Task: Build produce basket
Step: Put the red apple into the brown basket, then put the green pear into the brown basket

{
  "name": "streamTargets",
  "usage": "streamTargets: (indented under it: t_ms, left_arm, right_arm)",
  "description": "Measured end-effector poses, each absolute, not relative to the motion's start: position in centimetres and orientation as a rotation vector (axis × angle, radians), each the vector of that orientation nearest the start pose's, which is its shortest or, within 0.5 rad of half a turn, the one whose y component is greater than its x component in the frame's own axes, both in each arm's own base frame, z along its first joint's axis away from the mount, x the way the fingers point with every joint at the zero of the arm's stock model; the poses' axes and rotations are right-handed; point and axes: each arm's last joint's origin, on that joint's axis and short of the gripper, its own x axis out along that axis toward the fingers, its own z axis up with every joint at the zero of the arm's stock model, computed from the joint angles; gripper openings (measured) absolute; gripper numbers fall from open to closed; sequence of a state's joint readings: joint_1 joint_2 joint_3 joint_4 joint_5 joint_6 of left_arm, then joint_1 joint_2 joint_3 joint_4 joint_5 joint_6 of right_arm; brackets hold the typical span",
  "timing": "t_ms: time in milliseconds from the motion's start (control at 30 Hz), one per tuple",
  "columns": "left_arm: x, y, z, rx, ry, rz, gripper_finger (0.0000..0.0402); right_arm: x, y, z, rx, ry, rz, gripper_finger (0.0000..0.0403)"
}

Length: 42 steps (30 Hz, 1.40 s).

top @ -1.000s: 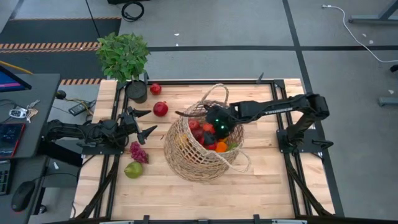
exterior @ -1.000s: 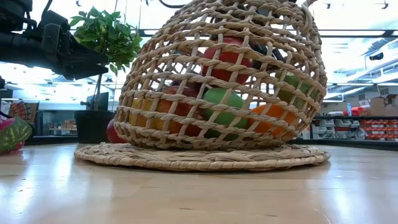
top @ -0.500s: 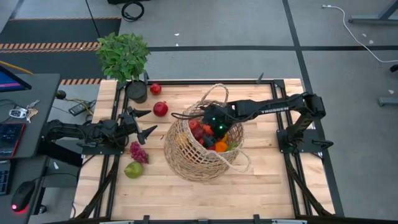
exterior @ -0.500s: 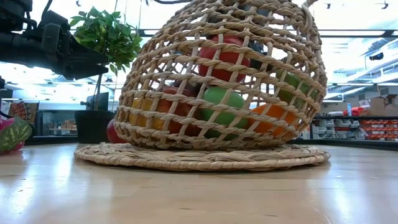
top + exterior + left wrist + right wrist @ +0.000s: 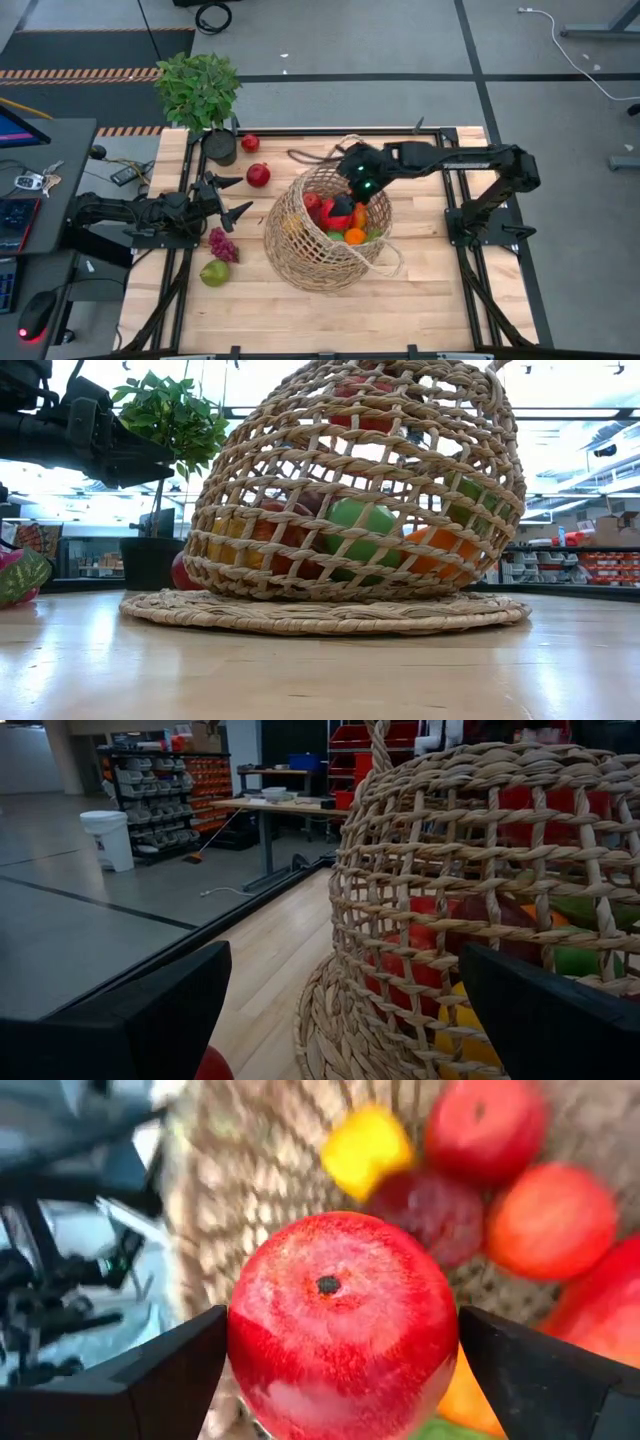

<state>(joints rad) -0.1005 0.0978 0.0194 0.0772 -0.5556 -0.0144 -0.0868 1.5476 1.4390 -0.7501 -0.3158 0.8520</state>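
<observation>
Right gripper (image 5: 357,187) risen from basket (image 5: 300,250) interior to far rim, red apple (image 5: 343,1320) between wide fingers (smooth, rigid, light, slippery); you hold across its middle.

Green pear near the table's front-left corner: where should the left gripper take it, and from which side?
Probably across the widest part of the green pear, coming straight down from above. It lies on the bare table, so its top is clear. The grapes sit close on its far side, so close the fingers side to side. The left gripper is open.
</observation>
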Motion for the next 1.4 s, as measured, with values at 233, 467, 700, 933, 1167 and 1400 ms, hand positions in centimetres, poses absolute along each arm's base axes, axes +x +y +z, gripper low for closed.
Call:
streamTargets:
  t_ms: [233,467,700,933,1167,1400]
  left_arm:
    - [10.0,0.5,17.0,-0.014,-0.002,0.456,0.0398]
    - [10.0,0.5,17.0,-0.014,-0.002,0.455,0.0398]
    - [10.0,0.5,17.0,-0.013,-0.001,0.456,0.0398]
    - [10.0,0.5,17.0,-0.014,-0.002,0.456,0.0398]
    - [10.0,0.5,17.0,-0.014,-0.002,0.456,0.0398]
    - [10.0,0.5,17.0,-0.014,-0.002,0.455,0.0398]
  right_arm:
    - [30.1,-1.8,33.8,0.918,0.962,-0.278,0.0396]
    - [29.1,1.3,34.6,0.205,0.945,-0.296,0.0396]
    - [28.9,4.2,33.8,-0.375,1.037,0.058,0.0396]
    - [30.0,4.2,34.8,-0.103,0.864,-0.152,0.0396]
    - [29.9,2.3,35.8,0.148,0.834,-0.259,0.0394]
    - [26.8,1.9,41.0,0.206,0.679,-0.252,0.0384]
